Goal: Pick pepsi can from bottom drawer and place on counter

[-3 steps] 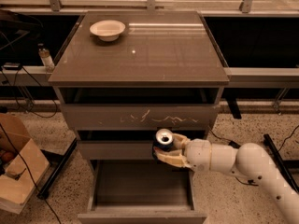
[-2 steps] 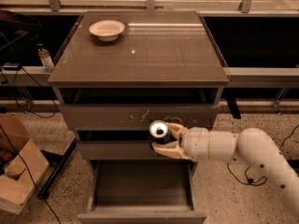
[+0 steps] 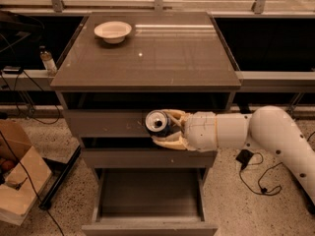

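speckled floor, dark window wall, a grey-brown desk [image 3: 167, 58] with drawers: can held in front of them.
the white arm [image 3: 266, 132] reaches in from the right, and its claw [image 3: 162, 128] is clenched around the pepsi can [image 3: 157, 122], one finger above it and one below. the can is held roughly upright with its silver top facing the camera, in front of the scratched upper drawer front [image 3: 108, 123], just under the desk's near edge and above the narrow middle drawer [image 3: 142, 157]. the bottom drawer [image 3: 147, 227] stands pulled open toward the near side. a white bowl [image 3: 112, 31] sits at the desk's far left. a small bottle [image 3: 47, 60] stands left of the desk, a cardboard box [image 3: 19, 181] on the floor nearer.
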`<action>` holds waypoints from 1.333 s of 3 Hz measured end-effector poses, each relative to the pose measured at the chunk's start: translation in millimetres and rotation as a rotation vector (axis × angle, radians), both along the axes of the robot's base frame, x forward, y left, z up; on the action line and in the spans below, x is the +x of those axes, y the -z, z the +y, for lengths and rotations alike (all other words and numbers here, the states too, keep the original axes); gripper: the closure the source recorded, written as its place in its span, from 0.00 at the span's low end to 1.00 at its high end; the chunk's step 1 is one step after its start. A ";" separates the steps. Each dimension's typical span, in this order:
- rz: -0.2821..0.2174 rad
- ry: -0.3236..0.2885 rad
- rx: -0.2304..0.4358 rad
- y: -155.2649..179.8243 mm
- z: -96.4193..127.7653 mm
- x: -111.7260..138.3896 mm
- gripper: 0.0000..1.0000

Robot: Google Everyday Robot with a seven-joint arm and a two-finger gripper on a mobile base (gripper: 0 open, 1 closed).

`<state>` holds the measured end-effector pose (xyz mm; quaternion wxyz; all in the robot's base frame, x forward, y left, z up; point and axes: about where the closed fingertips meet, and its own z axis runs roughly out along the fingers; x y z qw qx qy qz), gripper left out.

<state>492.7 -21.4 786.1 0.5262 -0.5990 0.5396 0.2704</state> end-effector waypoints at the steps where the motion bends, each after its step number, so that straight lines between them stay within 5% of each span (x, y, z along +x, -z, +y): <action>1: -0.091 -0.049 -0.049 -37.0 14.9 1.9 1.00; 3: -0.187 -0.128 -0.112 -93.2 43.9 24.0 1.00; 4: -0.190 -0.163 -0.101 -118.8 56.0 52.0 1.00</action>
